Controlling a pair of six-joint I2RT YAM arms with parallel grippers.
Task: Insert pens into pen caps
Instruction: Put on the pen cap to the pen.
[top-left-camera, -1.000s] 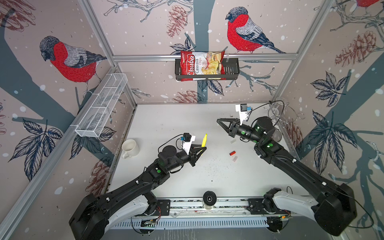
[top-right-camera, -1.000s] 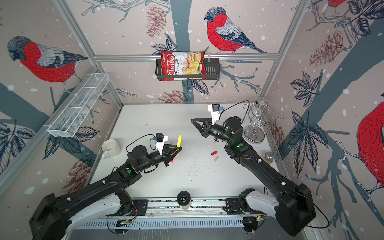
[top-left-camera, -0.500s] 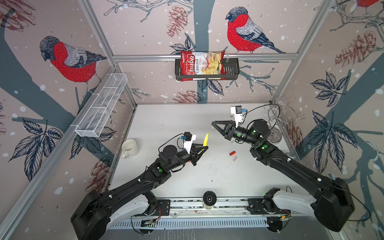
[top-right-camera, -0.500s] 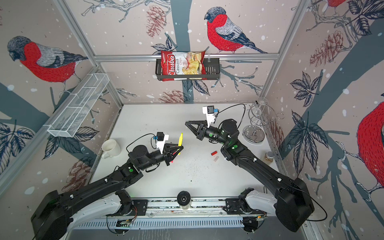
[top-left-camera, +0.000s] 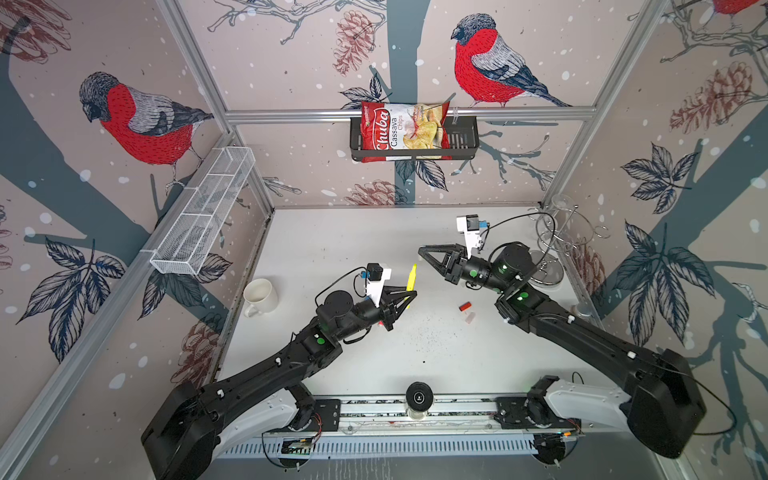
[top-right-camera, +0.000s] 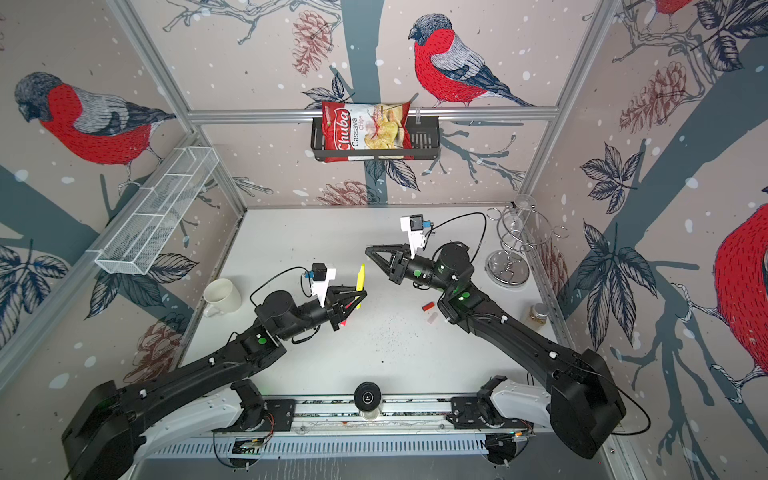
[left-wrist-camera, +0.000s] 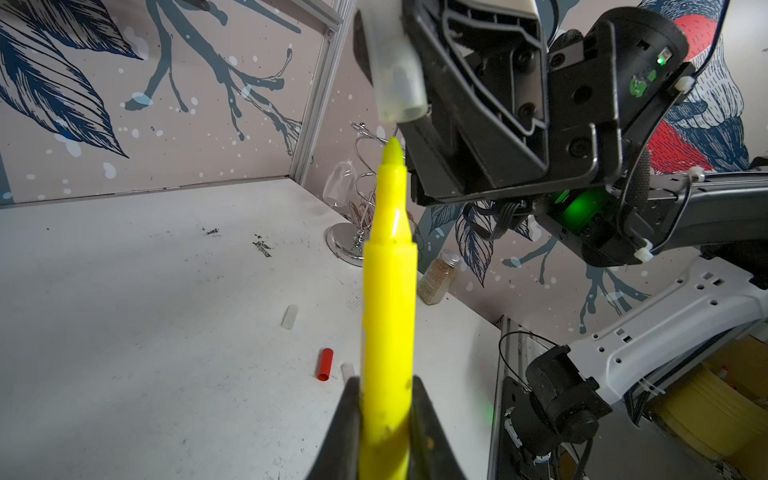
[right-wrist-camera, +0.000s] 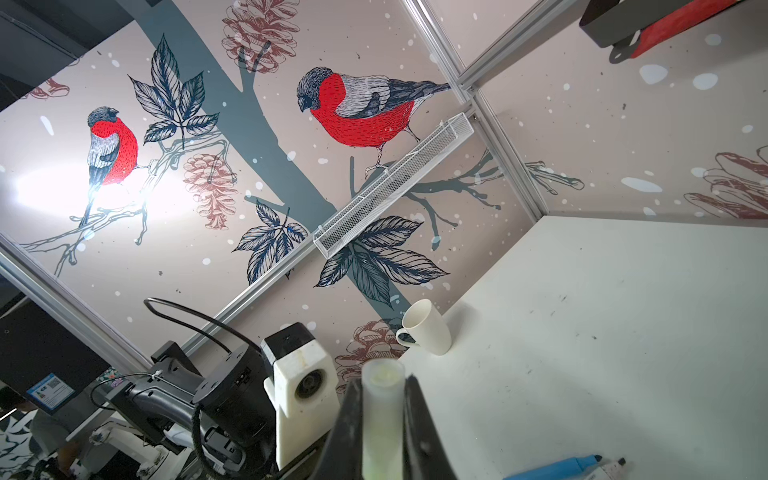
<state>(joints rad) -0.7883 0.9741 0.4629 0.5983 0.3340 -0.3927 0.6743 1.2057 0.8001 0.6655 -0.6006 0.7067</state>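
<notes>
Holding both arms raised over the middle of the table, with the wrists angled in toward each other.

- My left gripper is clamped tight on the lower body of the yellow pen. The pen stands close to upright and is uncapped, tip up.
- My right gripper reaches in from the far right side, pinched shut on a translucent cap.
- In the left wrist view the cap's open mouth points down at the pen tip. The two are just apart, with the cap tilted and a little off line.
- From the right wrist, the cap sits squarely between the fingers, mouth outward.

Room to move:
- A red cap and a second whitish cap lie just beside each other on the table, between the arms and near my right forearm.
- The blue pen lies flat on the table, seen only from the right wrist.
- The mug stands near the left table edge, well apart from the left gripper.
- The wire glass stand sits in the far right corner, close behind my right wrist joint.
- The far half of the table is bare.
</notes>
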